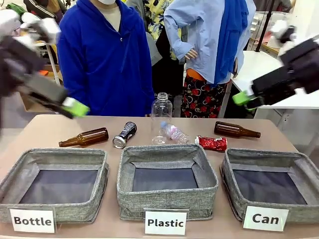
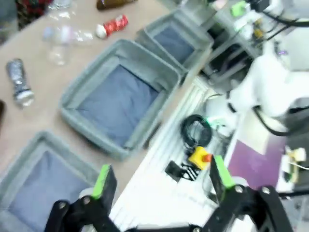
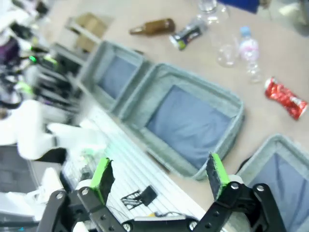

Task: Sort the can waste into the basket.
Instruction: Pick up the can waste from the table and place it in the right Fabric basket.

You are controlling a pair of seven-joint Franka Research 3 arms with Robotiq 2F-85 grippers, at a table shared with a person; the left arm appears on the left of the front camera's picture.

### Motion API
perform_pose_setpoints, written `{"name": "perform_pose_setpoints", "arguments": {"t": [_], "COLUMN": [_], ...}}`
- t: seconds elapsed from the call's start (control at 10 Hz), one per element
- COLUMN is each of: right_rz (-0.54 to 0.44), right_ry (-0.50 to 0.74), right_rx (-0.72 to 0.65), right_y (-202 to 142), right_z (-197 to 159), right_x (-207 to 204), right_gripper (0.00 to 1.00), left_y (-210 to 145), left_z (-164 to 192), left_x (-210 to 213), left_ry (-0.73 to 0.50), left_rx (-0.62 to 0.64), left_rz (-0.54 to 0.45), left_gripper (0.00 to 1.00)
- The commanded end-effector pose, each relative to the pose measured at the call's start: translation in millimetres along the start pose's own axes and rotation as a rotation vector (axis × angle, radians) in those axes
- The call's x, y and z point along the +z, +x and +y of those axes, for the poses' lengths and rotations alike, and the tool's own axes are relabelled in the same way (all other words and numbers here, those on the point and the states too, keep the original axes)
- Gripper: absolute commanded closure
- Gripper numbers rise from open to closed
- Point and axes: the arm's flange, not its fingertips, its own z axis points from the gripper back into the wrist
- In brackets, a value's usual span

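Observation:
Two cans lie on the table behind the bins. The black can [image 1: 124, 135] with a silver end lies left of centre. The crushed red can [image 1: 211, 143] lies just behind the grey basket [image 1: 271, 152] labelled "Can" at the right. My left gripper [image 1: 75, 107] hangs open and empty, high over the table's left. My right gripper [image 1: 242, 98] is open and empty, high at the right. The left wrist view looks down past its own gripper [image 2: 161, 176] at the red can [image 2: 113, 25], black can [image 2: 18, 82] and basket [image 2: 195, 29]. Beyond the right gripper [image 3: 159, 171] are the red can [image 3: 285, 98], black can [image 3: 188, 35] and basket [image 3: 258, 153].
Like bins labelled "Bottle" [image 1: 55, 155] and "Plastic" [image 1: 167, 151] stand left and centre. Two brown glass bottles [image 1: 84, 138] [image 1: 236, 130] and two clear plastic bottles [image 1: 161, 117] [image 1: 174, 133] share the strip behind the bins. People stand at the far side.

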Motion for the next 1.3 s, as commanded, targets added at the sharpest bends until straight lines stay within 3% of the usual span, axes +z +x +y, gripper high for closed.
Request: {"name": "perform_pose_setpoints", "arguments": {"t": [0.0,0.2,0.4,0.5,0.7,0.8,0.9,1.2], "right_rz": [-0.104,-0.301,-0.472,-0.53,-0.598,-0.612,-0.573,-0.573], "right_ry": [0.121,0.23,0.263,0.271,0.245,0.132,0.245,0.245], "right_rx": [-0.145,-0.317,-0.504,-0.575,-0.679,-0.756,-0.686,-0.686], "right_y": [-31.4,-81.7,-134.1,-152.4,-168.6,-170.7,-167.2,-167.2], "right_z": [-72.7,-136.3,-193.5,-209.9,-224.1,-225.9,-246.3,-246.3], "right_x": [40.7,81.8,106.3,112.2,112.1,107.3,144.0,144.0], "right_gripper": [0.0,0.0,0.0,0.0,0.0,0.0,0.0,0.0], "left_y": [-29.8,-85.7,-148.1,-165.2,-157.5,-177.1,-177.1,-177.1], "left_z": [75.5,138.7,197.6,205.5,187.8,224.9,224.9,224.9], "left_x": [57.6,90.5,92.4,92.4,82.3,116.0,116.0,116.0], "left_ry": [-0.042,-0.136,-0.192,-0.204,-0.109,-0.176,-0.176,-0.176], "left_rx": [0.183,0.393,0.652,0.703,0.745,0.746,0.746,0.746], "left_rz": [-0.077,-0.261,-0.427,-0.479,-0.583,-0.475,-0.475,-0.475], "left_gripper": [0.0,0.0,0.0,0.0,0.0,0.0,0.0,0.0]}}
